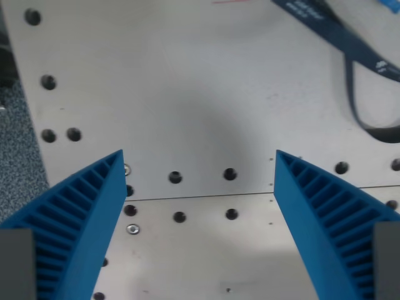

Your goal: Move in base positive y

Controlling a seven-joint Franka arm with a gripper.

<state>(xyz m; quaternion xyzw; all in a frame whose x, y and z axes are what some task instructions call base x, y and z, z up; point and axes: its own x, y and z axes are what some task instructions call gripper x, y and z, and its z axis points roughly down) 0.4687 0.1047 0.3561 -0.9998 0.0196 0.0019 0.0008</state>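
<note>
My gripper (pixel 199 159) is open and empty, with nothing between the fingers. Its two blue ribbed fingers rise from the bottom corners of the wrist view, the left finger (pixel 81 219) and the right finger (pixel 328 215) set wide apart. Below them lies a pale metal plate (pixel 187 94) with several dark bolt holes. A seam (pixel 200 197) between two plate sections runs across the view just under the fingertips.
A dark blue lanyard strap (pixel 356 62) loops across the plate at the wrist view's upper right. The plate's edge runs down the wrist view's left, with grey speckled floor (pixel 15 162) beyond it. A small screw (pixel 132 229) sits near the left finger.
</note>
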